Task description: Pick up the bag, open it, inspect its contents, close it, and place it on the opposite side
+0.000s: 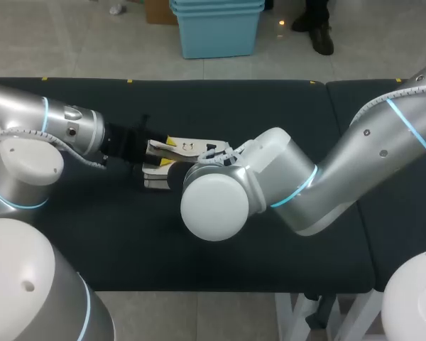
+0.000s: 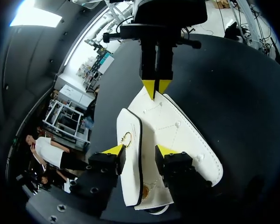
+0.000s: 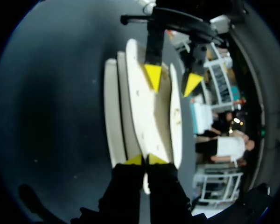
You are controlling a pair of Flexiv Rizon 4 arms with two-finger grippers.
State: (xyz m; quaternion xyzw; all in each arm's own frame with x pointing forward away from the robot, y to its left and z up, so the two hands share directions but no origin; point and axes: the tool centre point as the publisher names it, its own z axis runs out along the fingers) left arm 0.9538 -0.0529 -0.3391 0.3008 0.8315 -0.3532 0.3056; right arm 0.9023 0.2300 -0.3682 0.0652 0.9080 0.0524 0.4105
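Dark table (image 1: 270, 114) across the whole head view. From the left edge, left arm (image 1: 28, 128), silver with a blue ring, stretched toward the middle. From the right corner, right arm (image 1: 369, 142), bent back, with its rounded white joint near the table's middle, just in front of the bag.

Between the two arms, a little left of centre: cream-white bag (image 1: 158, 149), flat-walled, black along its edges, stitched near the rim, with a tool at each end. Resting on the table or raised off it: not clear. From the right wrist, several pale walls side by side, parted by narrow gaps.

At one end, left tool (image 2: 140, 150), spread wide, astride one upright wall of the bag. One fingertip (image 2: 114, 150) against that wall; the other a little off it, over the bag's broader face.

At the opposite end, right tool (image 3: 145, 160), pressed together, pinching the bag's narrow end edge between both yellow tips.

On the upright wall, beside the left tool's touching fingertip, a small gold ring (image 2: 126, 137). Lower, on the broader face, a small gold stud (image 2: 144, 190).
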